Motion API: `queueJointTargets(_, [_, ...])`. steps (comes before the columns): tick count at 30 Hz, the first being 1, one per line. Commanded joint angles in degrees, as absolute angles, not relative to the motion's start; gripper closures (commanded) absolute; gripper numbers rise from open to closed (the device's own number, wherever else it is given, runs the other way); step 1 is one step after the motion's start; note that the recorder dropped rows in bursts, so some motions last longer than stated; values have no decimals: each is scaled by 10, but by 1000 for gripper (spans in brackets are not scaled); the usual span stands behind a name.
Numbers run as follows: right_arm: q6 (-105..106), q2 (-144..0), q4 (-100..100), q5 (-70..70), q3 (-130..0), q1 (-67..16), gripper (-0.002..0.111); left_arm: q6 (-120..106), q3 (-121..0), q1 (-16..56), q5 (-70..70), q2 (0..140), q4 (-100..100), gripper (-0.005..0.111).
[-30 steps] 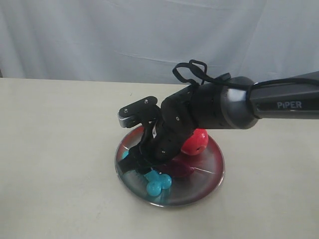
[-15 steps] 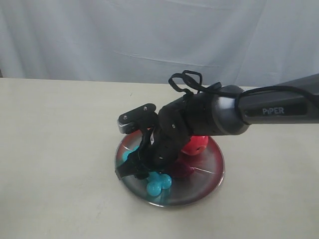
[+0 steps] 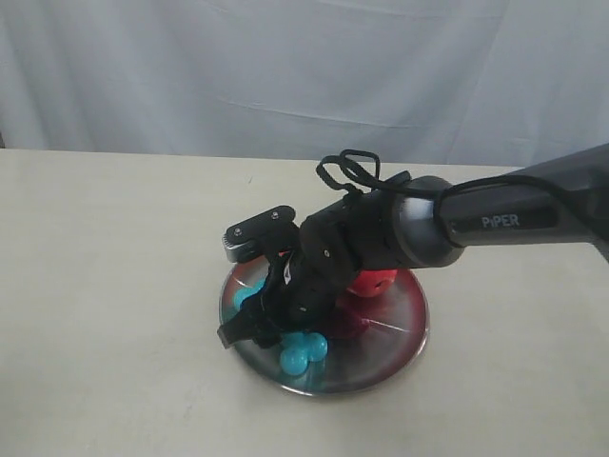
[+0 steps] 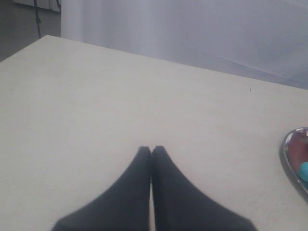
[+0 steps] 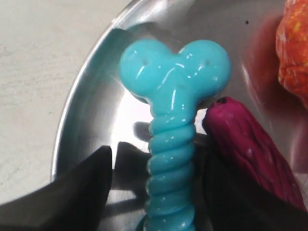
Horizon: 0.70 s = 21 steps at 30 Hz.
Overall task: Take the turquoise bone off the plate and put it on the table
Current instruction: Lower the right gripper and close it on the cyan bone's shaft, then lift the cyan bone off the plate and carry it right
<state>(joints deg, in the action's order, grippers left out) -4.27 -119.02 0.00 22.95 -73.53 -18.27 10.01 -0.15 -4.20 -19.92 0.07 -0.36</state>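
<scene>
The turquoise bone [image 5: 172,144] lies flat on the steel plate [image 5: 91,96], its knobbed end toward the rim. My right gripper [image 5: 159,153] is open and straddles the ribbed shaft, one finger on each side, with a gap showing on one side. In the exterior view the right gripper [image 3: 259,327] is low over the left part of the plate [image 3: 385,367], and both ends of the bone [image 3: 303,350] stick out from under it. My left gripper [image 4: 151,149] is shut and empty, hovering above the beige table [image 4: 96,96], away from the plate [image 4: 288,156].
A dark purple wedge [image 5: 250,149] lies right beside the bone, against one finger. A red-orange toy fruit [image 3: 379,280] sits at the back of the plate. A grey curtain hangs behind the table [image 3: 114,286].
My right arm has sunk and shifted slightly left, bringing the gripper lower over the bone on the plate. The bone has not moved.
</scene>
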Motion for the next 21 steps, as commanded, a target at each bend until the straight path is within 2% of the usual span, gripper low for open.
queueJointTargets(1, [-38, -1190, 0, 223, -739, -182, 54, 101, 0, -45, -196, 0, 0, 107])
queueJointTargets(10, [-37, -1190, 0, 225, -739, -182, 56, 101, 0, -45, -196, 0, 0, 107])
queueJointTargets(15, [-37, -1190, 0, 227, -739, -182, 84, 101, 0, -45, -196, 0, 0, 107])
queueJointTargets(19, [-38, -1190, 0, 227, -739, -182, 97, 101, 0, -45, -196, 0, 0, 107])
queueJointTargets(21, [-38, -1190, 0, 226, -739, -182, 97, 101, 0, -45, -196, 0, 0, 107])
